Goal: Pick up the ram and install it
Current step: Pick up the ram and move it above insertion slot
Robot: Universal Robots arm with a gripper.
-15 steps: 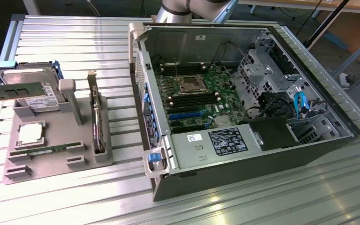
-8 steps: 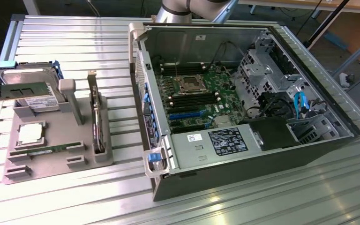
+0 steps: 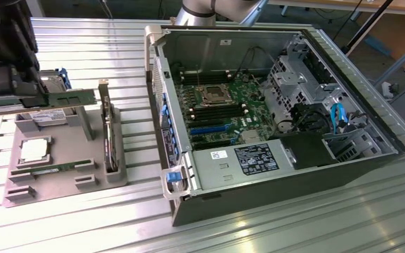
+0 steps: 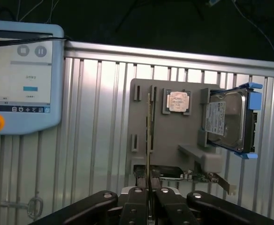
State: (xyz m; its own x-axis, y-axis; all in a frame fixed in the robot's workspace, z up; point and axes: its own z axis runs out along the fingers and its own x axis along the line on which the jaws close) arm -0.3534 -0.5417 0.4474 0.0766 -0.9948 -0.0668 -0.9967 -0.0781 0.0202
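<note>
I clench the ram (image 3: 72, 98) in my gripper (image 4: 149, 201) above the tray (image 3: 65, 150); pickup looks done; installing in the computer (image 3: 202, 45), at three o'clock in the exterior view, remains.

Long, thin green circuit-board ram stick (image 3: 72, 98), held on edge and pinched near its middle between the two closed fingers (image 4: 138, 204). The rest projects on both sides of them.
</note>
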